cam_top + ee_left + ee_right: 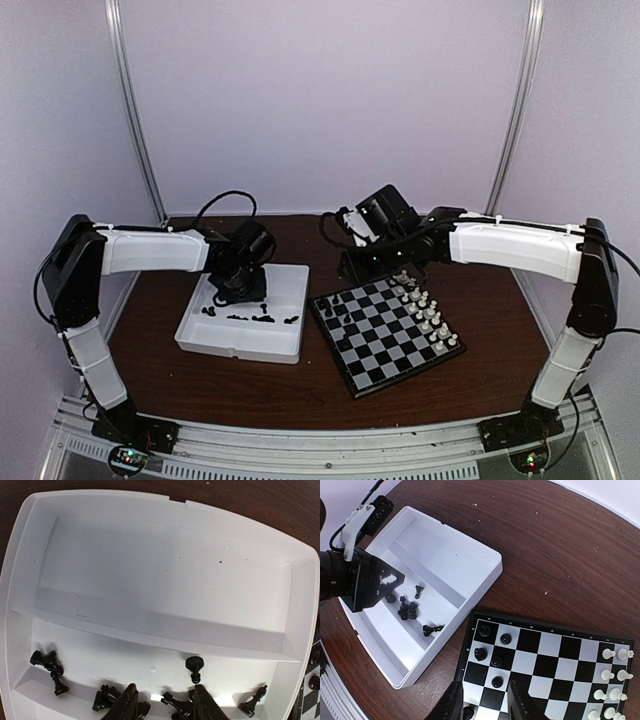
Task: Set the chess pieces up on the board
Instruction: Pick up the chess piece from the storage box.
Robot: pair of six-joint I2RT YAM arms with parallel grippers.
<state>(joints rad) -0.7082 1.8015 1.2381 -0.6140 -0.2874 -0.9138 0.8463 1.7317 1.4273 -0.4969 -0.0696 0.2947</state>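
Fetching black chess pieces (pixel 176 706) from the white tray (pixel 165 637) is, by our judgement, the step in hand.

- Item, left gripper (pixel 165 707): fingers apart, hovering above the tray's near compartment, over a tangle of toppled pieces; we see nothing clamped.
- Item, right gripper (pixel 485 702): fingers apart, hovering over the black side of the board (pixel 530 625); nothing held.
- Item, pieces placed: a handful stand on the squares nearest the tray (pixel 496 661). The rest lie in the one compartment.
- Item, method: we would close on a single piece by its stem. The toppled pawn (pixel 194 666), apart from the tangle, looks the cleanest pick, since tangled pieces may rise in pairs or slip.
- Item, edges: the divider wall (pixel 150 630) rises just beyond the pawn, and the tray's corner sits just beside the board's rim. We would lift above the wall before crossing.
- Item, room: the white pieces (pixel 612 675) are ranked well apart from the black side, leaving open squares between.
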